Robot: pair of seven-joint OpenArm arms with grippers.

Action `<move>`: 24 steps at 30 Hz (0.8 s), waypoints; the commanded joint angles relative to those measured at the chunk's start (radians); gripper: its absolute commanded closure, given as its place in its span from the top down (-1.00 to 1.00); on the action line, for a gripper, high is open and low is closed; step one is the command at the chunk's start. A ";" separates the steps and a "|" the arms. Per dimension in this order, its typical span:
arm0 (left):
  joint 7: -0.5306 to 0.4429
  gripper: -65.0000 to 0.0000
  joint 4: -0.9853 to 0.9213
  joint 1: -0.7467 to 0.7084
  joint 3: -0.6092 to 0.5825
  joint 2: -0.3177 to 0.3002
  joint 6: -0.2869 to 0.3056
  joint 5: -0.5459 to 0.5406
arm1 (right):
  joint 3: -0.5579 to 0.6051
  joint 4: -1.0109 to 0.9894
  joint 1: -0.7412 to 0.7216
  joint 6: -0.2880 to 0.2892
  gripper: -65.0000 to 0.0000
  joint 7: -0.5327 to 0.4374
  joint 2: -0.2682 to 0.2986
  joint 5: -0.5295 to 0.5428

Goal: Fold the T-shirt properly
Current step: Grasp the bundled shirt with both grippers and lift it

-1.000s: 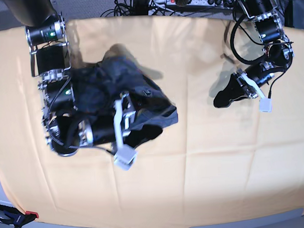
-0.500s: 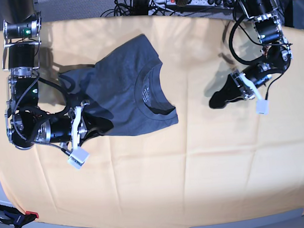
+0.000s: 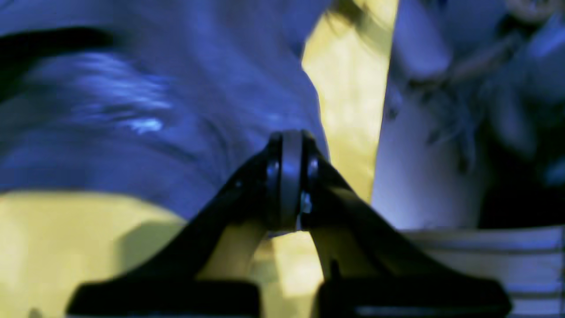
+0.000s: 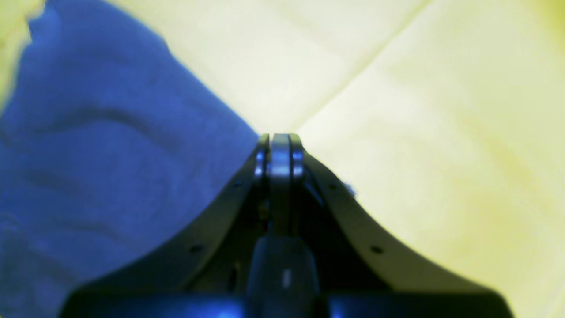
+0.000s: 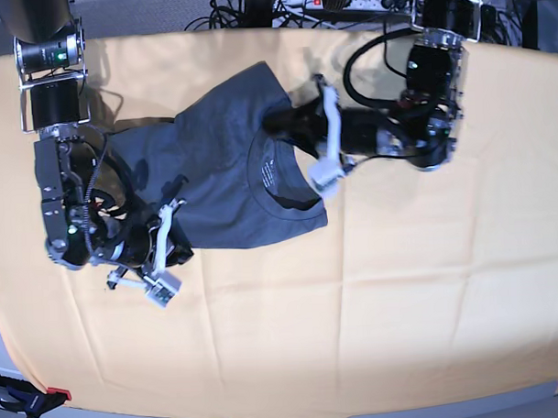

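The slate blue-grey T-shirt [image 5: 218, 174] lies folded and fairly flat on the yellow-orange table cloth [image 5: 401, 287], collar toward the right. My left gripper [image 5: 278, 125] reaches in from the right and hovers at the collar's upper edge. In the left wrist view it [image 3: 288, 141] is shut over the shirt fabric [image 3: 132, 110], with nothing visibly pinched. My right gripper [image 5: 182, 252] sits at the shirt's lower left edge. The right wrist view shows it [image 4: 279, 141] shut and empty, with the shirt [image 4: 97, 154] to its left and bare cloth to its right.
Cables and a power strip [image 5: 345, 0] run along the table's back edge. A clamp [image 5: 29, 398] grips the front left corner. Creased table cloth stretches in front of and to the right of the shirt.
My left arm swung from the table's right side over to the shirt's collar. The right arm has shut its open gripper by the flat shirt's lower left edge.
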State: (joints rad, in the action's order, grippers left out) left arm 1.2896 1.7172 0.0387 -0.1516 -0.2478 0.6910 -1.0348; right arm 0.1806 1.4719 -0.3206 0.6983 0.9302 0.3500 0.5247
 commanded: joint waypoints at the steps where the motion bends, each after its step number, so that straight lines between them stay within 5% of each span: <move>1: -0.044 -1.00 0.018 0.018 -0.031 -0.004 0.007 0.026 | 0.005 -0.016 -0.030 0.000 -1.00 -0.051 0.013 -0.027; 5: -0.179 -1.00 0.016 0.020 -0.173 -0.004 0.007 0.233 | 0.027 -0.128 -0.042 0.000 -1.00 -0.158 0.013 -0.133; 11: -0.293 -1.00 0.004 0.021 -0.319 -0.004 0.005 0.485 | 0.027 -0.185 -0.042 0.000 -1.00 -0.122 0.017 -0.125; 18: -0.459 -1.00 -0.191 0.106 -0.344 -0.005 -0.129 0.718 | 0.027 -0.182 -0.042 0.000 -1.00 0.027 0.074 0.088; 24: -0.605 -1.00 -0.457 0.247 -0.344 -0.004 -0.139 0.791 | 0.027 -0.179 0.013 0.000 -1.00 0.104 0.113 0.250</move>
State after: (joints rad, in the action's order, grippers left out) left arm 0.5476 1.2831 0.2741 -0.5030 -0.2298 0.6640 -0.4332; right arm 0.2077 1.2831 -0.2989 0.6888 1.0027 0.4511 0.7773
